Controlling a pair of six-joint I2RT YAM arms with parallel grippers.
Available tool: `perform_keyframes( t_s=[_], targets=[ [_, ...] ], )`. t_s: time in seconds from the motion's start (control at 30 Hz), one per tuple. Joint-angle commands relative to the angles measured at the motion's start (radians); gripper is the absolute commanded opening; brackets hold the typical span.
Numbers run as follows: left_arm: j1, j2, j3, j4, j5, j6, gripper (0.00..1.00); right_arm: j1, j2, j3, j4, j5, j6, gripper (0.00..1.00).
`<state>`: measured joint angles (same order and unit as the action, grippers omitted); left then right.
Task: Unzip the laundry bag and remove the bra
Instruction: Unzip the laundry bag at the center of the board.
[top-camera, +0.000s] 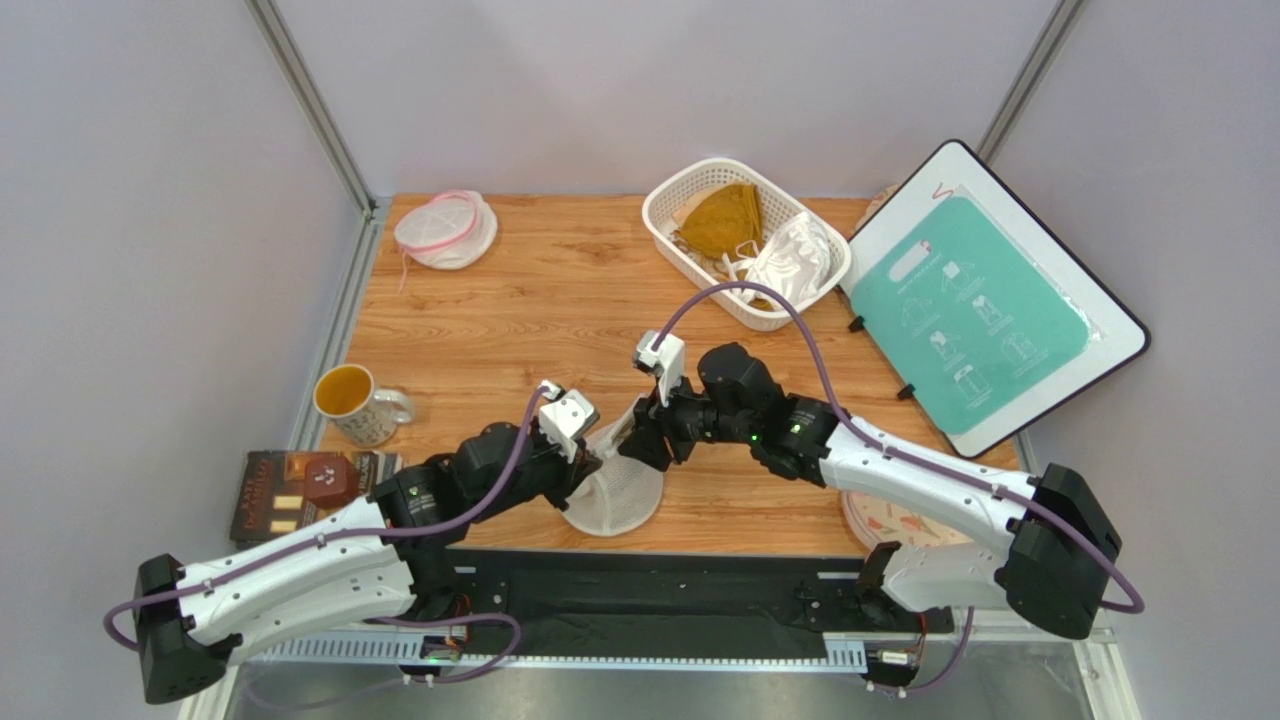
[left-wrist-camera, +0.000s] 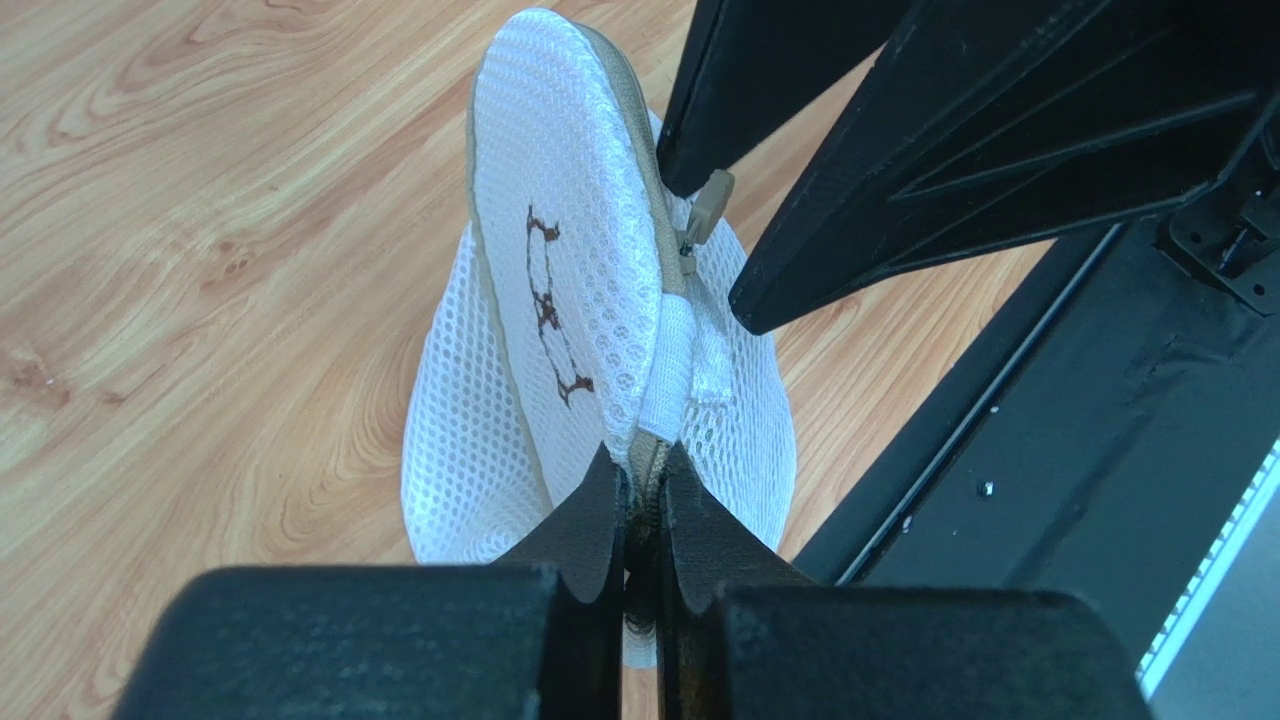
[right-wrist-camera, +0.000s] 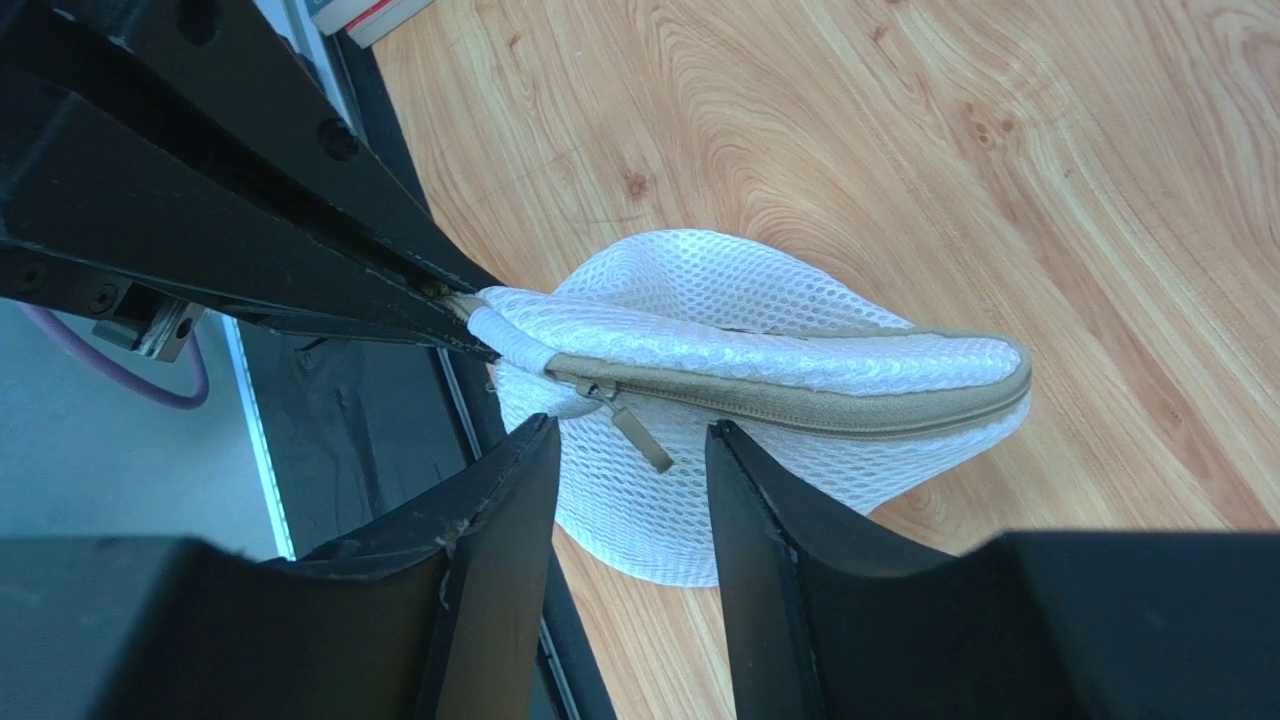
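Note:
The white mesh laundry bag (top-camera: 613, 488) stands on the table between my two grippers, its tan zipper (right-wrist-camera: 812, 402) closed. My left gripper (left-wrist-camera: 642, 458) is shut on the bag's zipper-end seam and holds it up; this gripper also shows in the top view (top-camera: 589, 450). My right gripper (right-wrist-camera: 631, 432) is open, its fingers on either side of the hanging zipper pull (right-wrist-camera: 639, 435) without gripping it. In the top view the right gripper (top-camera: 643, 435) sits at the bag's top right. The pale pink bra is not visible; the mesh hides the bag's contents.
A white basket (top-camera: 676, 203) at the back holds a mustard-yellow bra (top-camera: 721, 219) and a white bra (top-camera: 792, 255). A small round pouch with pink rim (top-camera: 445, 228) lies back left. A mug (top-camera: 349, 398) and a book (top-camera: 293, 495) sit left. A teal board (top-camera: 984, 308) leans right.

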<state>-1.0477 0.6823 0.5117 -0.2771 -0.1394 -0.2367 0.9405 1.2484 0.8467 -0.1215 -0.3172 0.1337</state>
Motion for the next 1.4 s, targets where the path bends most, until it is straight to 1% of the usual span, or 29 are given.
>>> perform_keyframes(
  t_s=[0.0, 0.07, 0.17, 0.2, 0.27, 0.3, 0.4, 0.63, 0.83, 1.03, 1.07, 1.1, 1.13, 1.17, 1.2, 1.27, 1.37],
  targets=[
    [-0.005, -0.003, 0.036, 0.004, 0.011, 0.014, 0.00, -0.003, 0.005, 0.042, 0.045, -0.049, -0.013, 0.39],
    [-0.005, 0.000, 0.033, 0.006, 0.011, 0.013, 0.00, -0.003, -0.001, 0.038, 0.054, -0.060, -0.011, 0.36],
    [-0.005, 0.002, 0.030, 0.006, 0.012, 0.014, 0.00, -0.003, 0.002, 0.043, 0.046, -0.057, -0.014, 0.27],
    [-0.005, 0.000, 0.030, 0.007, 0.012, 0.016, 0.00, -0.003, 0.002, 0.043, 0.043, -0.054, -0.016, 0.19],
    [-0.005, -0.003, 0.030, 0.006, 0.012, 0.014, 0.00, -0.003, 0.011, 0.046, 0.031, -0.040, -0.020, 0.11],
    [-0.005, -0.004, 0.030, 0.007, 0.012, 0.016, 0.00, -0.003, 0.014, 0.048, 0.026, -0.030, -0.022, 0.05],
    [-0.005, -0.013, 0.027, 0.003, 0.011, 0.014, 0.00, -0.003, 0.019, 0.043, 0.019, -0.007, -0.026, 0.00],
    [-0.005, -0.033, 0.014, -0.016, -0.020, 0.010, 0.00, -0.026, -0.007, 0.040, -0.035, 0.081, -0.011, 0.00],
    [-0.005, -0.053, 0.013, -0.020, -0.043, 0.013, 0.00, -0.098, -0.052, 0.005, -0.060, 0.082, 0.004, 0.00],
    [-0.005, -0.036, 0.024, -0.036, -0.057, 0.010, 0.00, -0.137, -0.087, -0.008, -0.084, 0.072, 0.014, 0.00],
    [-0.005, -0.033, 0.024, -0.036, -0.054, 0.008, 0.03, -0.137, -0.090, -0.009, -0.087, 0.064, 0.018, 0.00],
    [-0.005, -0.033, 0.027, -0.034, -0.046, 0.005, 0.10, -0.137, -0.095, -0.009, -0.087, 0.044, 0.024, 0.00],
    [-0.005, -0.032, 0.033, -0.031, -0.042, 0.005, 0.21, -0.135, -0.099, -0.011, -0.087, 0.037, 0.041, 0.00],
    [-0.005, -0.026, 0.037, -0.031, -0.025, 0.004, 0.43, -0.135, -0.102, -0.017, -0.087, 0.029, 0.044, 0.00],
    [-0.005, -0.023, 0.043, -0.030, -0.016, 0.007, 0.55, -0.134, -0.113, -0.023, -0.083, 0.020, 0.049, 0.00],
    [-0.005, -0.001, 0.076, -0.031, 0.010, 0.011, 0.74, -0.132, -0.127, -0.041, -0.073, 0.018, 0.055, 0.00],
    [-0.005, 0.042, 0.142, -0.024, 0.037, 0.030, 0.78, -0.131, -0.148, -0.058, -0.061, 0.001, 0.061, 0.00]
  ],
)
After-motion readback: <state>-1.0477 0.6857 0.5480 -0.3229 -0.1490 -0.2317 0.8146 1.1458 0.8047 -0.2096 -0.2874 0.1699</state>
